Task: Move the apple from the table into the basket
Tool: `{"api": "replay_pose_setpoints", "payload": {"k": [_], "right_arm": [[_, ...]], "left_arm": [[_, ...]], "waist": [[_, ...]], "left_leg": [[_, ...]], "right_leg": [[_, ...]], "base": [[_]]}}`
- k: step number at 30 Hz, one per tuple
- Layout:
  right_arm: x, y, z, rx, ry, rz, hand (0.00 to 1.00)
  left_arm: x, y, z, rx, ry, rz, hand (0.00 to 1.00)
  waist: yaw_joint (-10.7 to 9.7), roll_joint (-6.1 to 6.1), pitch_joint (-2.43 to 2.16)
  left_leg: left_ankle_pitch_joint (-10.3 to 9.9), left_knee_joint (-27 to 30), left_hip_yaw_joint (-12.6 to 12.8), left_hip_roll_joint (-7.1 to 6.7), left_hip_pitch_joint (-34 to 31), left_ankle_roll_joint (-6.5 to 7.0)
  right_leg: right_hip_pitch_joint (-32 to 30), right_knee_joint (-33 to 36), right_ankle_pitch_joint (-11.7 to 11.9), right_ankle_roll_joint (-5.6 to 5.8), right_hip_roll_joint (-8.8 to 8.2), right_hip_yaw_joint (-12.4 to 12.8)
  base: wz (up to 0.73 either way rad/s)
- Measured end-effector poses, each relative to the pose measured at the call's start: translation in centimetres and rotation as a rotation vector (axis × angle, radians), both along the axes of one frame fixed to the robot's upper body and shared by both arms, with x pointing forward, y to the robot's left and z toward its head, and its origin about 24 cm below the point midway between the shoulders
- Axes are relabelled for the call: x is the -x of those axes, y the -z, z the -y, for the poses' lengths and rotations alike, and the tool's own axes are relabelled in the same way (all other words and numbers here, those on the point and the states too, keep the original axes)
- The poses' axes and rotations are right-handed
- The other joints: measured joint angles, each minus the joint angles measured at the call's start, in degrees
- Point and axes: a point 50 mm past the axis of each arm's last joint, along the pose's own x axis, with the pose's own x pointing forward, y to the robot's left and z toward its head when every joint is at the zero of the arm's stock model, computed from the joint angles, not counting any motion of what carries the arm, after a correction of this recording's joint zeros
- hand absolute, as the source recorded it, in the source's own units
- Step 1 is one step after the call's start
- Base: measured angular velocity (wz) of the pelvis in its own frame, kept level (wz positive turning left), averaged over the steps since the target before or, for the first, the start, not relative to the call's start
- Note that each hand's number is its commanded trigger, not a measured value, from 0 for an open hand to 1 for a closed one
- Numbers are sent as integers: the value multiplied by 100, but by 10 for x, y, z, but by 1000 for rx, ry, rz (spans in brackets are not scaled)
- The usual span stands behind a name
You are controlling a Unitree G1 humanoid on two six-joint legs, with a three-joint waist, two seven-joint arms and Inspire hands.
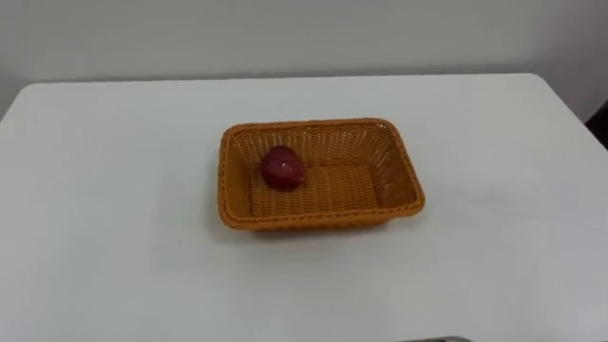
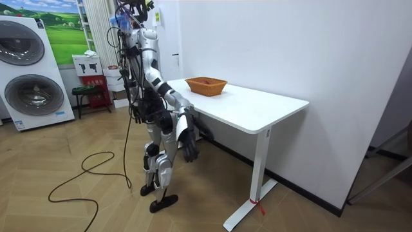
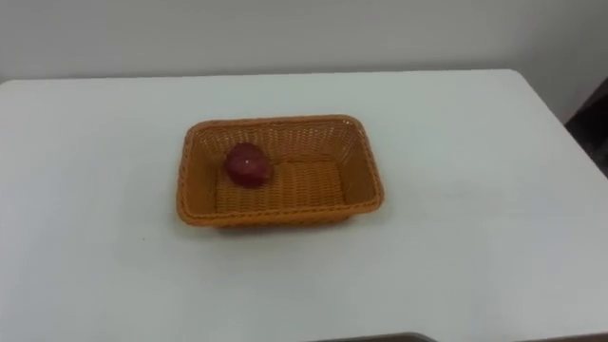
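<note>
Apple in wicker basket, mid-table; robot at the table edge, arm moving.

Dark red apple (image 1: 282,168), round with a small pale spot on top, lies in the 10 o'clock corner of the orange rectangular wicker basket (image 1: 318,220). The basket sits mid white table (image 1: 104,171), with wide open tabletop at 9, 3 and 6 o'clock and a narrower strip at 12 before the far edge by the wall (image 1: 285,38). Tiny dark speck (image 1: 179,242) on the table at the basket's 8 o'clock. Room view: the robot stands at the table's edge, right hand (image 2: 188,147) moving at about table height, well apart from the basket. The hand is open.
</note>
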Motion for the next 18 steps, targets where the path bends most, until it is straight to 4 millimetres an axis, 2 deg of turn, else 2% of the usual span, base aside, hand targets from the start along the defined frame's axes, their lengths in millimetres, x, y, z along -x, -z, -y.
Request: {"api": "replay_pose_setpoints", "payload": {"k": [4,7,9,11,16,18], "right_arm": [[20,22,-22,-123,-88,-159,0],[26,42,-43,-266,-253,-275,0],[32,54,-57,-395,-365,-326,0],[37,59,-63,-473,-435,-358,0],[45,73,-86,-669,-634,-419,0],[46,77,-95,-746,-702,-426,0]], "left_arm": [[-5,0,2,8,26,6,0],[-4,3,7,40,34,-22,0],[-6,4,9,55,43,-37,0],[-5,5,10,69,47,-47,0],[-7,6,14,90,102,-85,0],[-8,8,20,110,99,-94,0]], "waist": [[118,11,11],[238,-10,28],[374,-40,49],[421,-28,68],[462,1,82],[459,87,109]], "left_leg": [[0,12,69,-9,-1,1],[-1,9,110,14,21,2],[-2,-4,106,6,46,5],[-9,-7,83,-3,67,15],[-13,7,-25,-22,60,20],[-14,3,-30,-20,65,20]], "right_leg": [[-26,20,0,-1,4,54],[-62,8,4,0,24,202],[-49,0,6,2,17,205],[-18,-12,5,4,9,186],[47,-102,5,12,-6,48],[57,-97,5,12,-2,46]], "base": [[-8],[-10],[-2],[3],[13],[0]]}}
